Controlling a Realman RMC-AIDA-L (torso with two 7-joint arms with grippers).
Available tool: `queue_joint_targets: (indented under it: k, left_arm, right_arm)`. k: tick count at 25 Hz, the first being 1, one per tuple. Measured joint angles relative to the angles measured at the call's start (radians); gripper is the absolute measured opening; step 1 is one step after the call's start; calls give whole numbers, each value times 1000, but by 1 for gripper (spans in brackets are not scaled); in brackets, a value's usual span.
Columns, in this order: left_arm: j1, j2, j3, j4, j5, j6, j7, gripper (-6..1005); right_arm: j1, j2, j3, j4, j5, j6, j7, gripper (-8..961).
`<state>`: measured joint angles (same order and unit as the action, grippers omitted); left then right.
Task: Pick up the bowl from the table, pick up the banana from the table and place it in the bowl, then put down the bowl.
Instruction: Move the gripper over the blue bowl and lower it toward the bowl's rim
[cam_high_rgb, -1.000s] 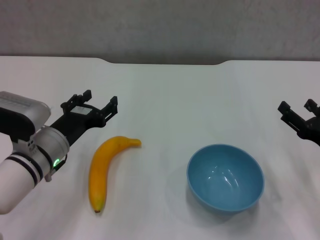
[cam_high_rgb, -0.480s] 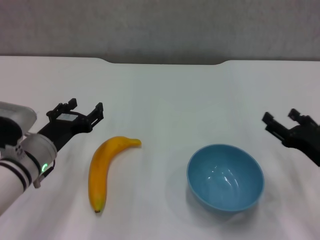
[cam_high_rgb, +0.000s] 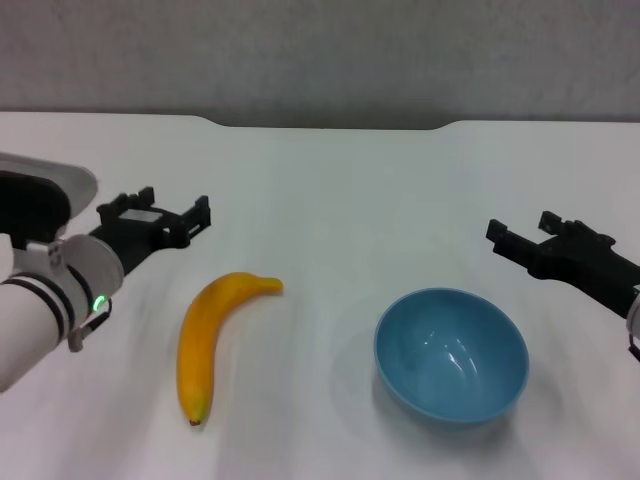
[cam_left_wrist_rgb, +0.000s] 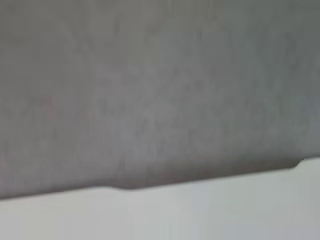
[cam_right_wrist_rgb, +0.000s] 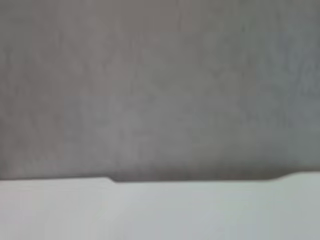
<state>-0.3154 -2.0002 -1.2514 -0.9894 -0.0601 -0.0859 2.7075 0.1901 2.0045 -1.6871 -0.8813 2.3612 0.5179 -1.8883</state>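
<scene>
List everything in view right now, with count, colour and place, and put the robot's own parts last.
Glossy light-blue round bowl: one, light blue, on the table's near right, empty.
Curved plastic-looking orange-yellow banana: one, orange-yellow with a dark tip, lying left of the bowl, apart from it.
Flat white tabletop: one, white, notch in its far edge.
Grey wall: one, grey, behind the table.
Left pincer: one, black, open, above the table left of the banana.
Right pincer: one, black, open, above the table beyond the bowl's right side.
</scene>
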Motion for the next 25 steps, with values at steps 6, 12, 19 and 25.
queue_joint_targets:
  k: [6,12,19,25]
  left_arm:
    - [-8,-12,9,2,0,42,5,772]
    - [-15,-27,-1,111,0,-44,2,772]
    - [-18,-28,6,121,2,-73,6,773]
    - [-9,-29,-12,163,-1,-131,7,773]
  right_arm:
    - [-3,-1,92,-154,-606,28,570,878]
    - [88,2,230,-260,-1133,207,1043,878]
    - [270,1,376,-182,-1481,474,1289,877]
    - [412,5,356,9,-1494,523,1290,877]
